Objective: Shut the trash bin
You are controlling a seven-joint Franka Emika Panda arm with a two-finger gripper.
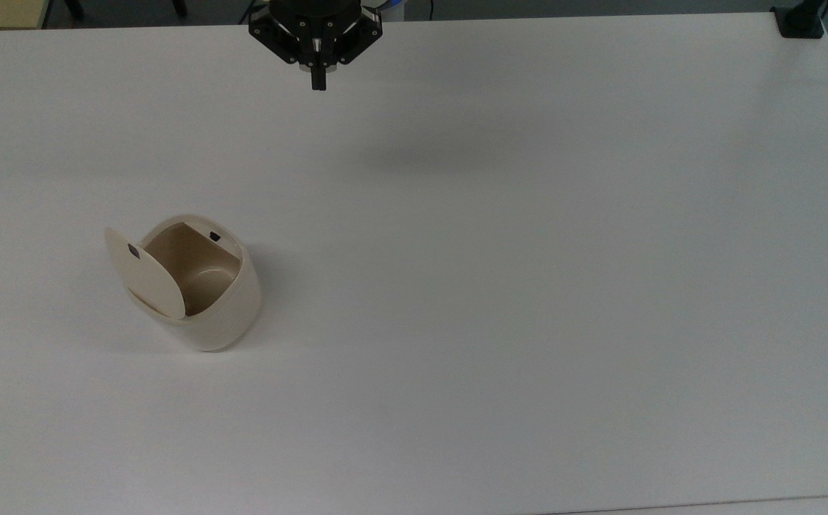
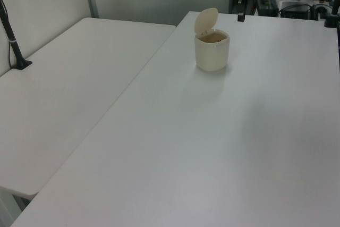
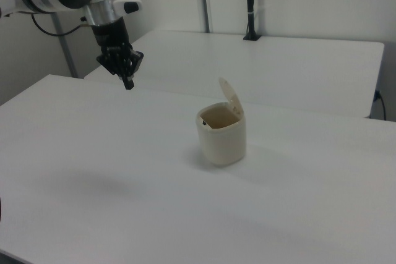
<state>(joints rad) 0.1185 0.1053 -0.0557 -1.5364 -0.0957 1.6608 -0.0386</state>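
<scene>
The cream-beige trash bin (image 1: 206,300) (image 2: 212,50) (image 3: 223,135) stands upright on the white table with its tan inside showing. Its flat lid (image 1: 143,273) (image 2: 205,21) (image 3: 230,96) is swung up on its hinge, standing on the top view's left side of the rim, with a small black tab on it. My black gripper (image 1: 318,84) (image 2: 241,17) (image 3: 129,83) hangs above the table's far edge, shut with nothing between its fingers. It is well apart from the bin, up and to the top view's right of it.
The white table (image 1: 528,286) stretches wide around the bin. A second white table (image 2: 69,83) (image 3: 266,60) adjoins it, with a black post clamped on it (image 2: 11,41) (image 3: 249,4). A black clamp (image 1: 800,21) sits at the top view's upper right corner.
</scene>
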